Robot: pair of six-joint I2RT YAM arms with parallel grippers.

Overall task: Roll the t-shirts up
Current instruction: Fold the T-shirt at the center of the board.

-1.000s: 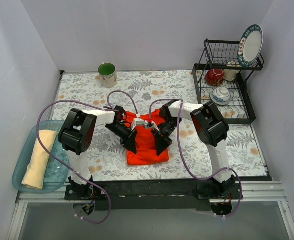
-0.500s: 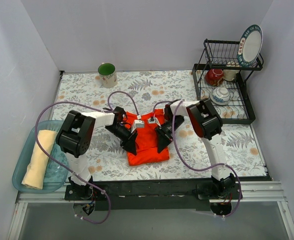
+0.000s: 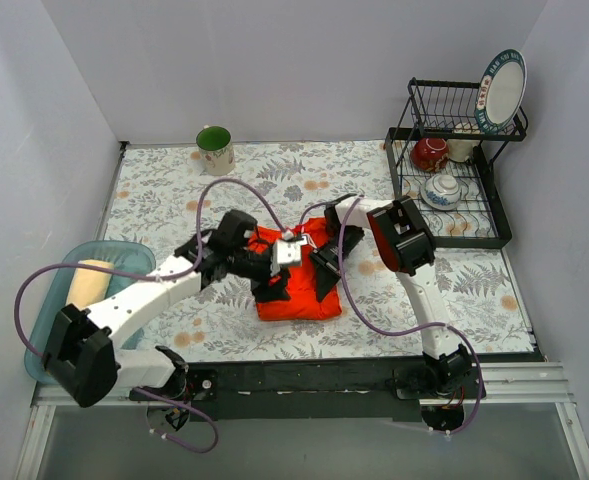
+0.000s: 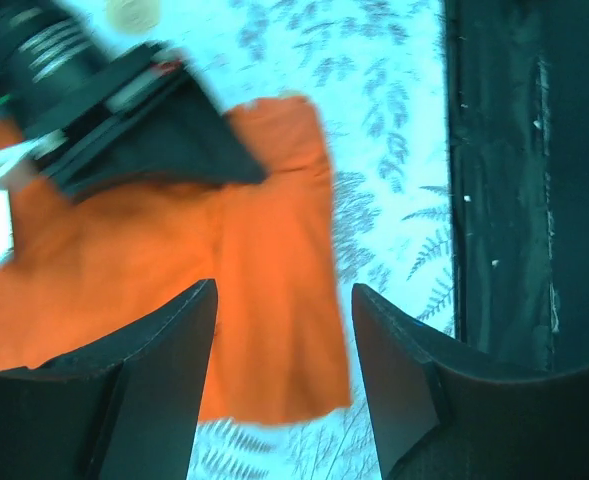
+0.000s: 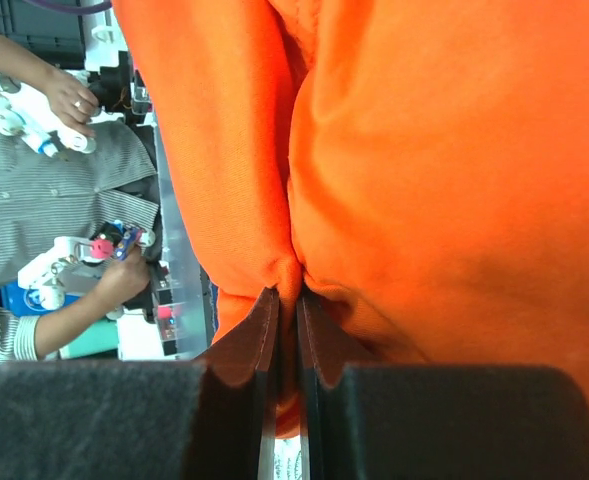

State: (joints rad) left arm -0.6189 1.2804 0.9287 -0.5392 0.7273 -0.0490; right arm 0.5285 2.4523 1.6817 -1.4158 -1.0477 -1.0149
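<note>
Orange t-shirt (image 5: 424, 150) is pinched by the right gripper (image 5: 286, 300), seen only wrist-side; left gripper (image 4: 284, 290) gapes empty.

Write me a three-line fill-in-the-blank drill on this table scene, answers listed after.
The right gripper is shut on the orange t-shirt; the left gripper is ____.
The cream t-shirt lies in the teal tub on the ____ side of the table.
The mug stands upright, its inside coloured ____.
Answers: open; left; green.

One orange t-shirt (image 3: 300, 300), one cream t-shirt (image 3: 92, 280), one mug (image 3: 214, 148).
</note>
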